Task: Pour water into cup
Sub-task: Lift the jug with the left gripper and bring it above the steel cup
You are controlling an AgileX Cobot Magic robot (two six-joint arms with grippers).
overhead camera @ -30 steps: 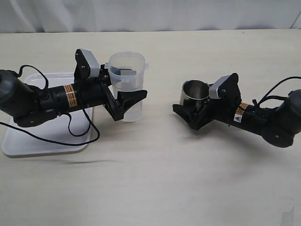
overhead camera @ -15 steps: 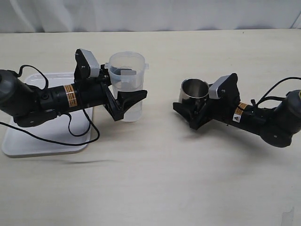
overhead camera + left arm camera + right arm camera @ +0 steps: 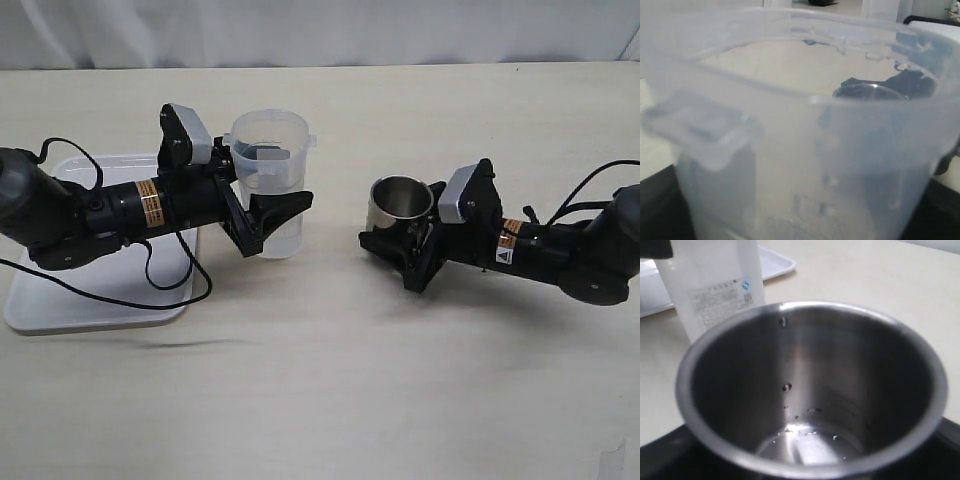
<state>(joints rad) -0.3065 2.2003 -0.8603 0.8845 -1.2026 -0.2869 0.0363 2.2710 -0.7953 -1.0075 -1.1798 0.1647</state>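
The translucent plastic beaker (image 3: 268, 165) stands upright left of centre, and my left gripper (image 3: 275, 222) is shut on its sides. The beaker wall (image 3: 790, 150) fills the left wrist view. A little clear water (image 3: 285, 238) lies low inside it, hard to make out. The steel cup (image 3: 400, 205) is right of centre, with my right gripper (image 3: 400, 250) shut on its base. In the right wrist view the cup (image 3: 810, 390) fills the frame, with a few drops and a thin wet film on its bottom (image 3: 807, 437). Cup and beaker are apart.
A white tray (image 3: 60, 300) lies at the left under my left arm, with a cable looping over it. Its corner (image 3: 775, 262) shows behind the beaker (image 3: 715, 285) in the right wrist view. Bare beige tabletop (image 3: 330, 380) spreads in front of both arms.
My right gripper has closed in on the cup and moved it a little left, towards the beaker. The left arm and beaker have not moved.
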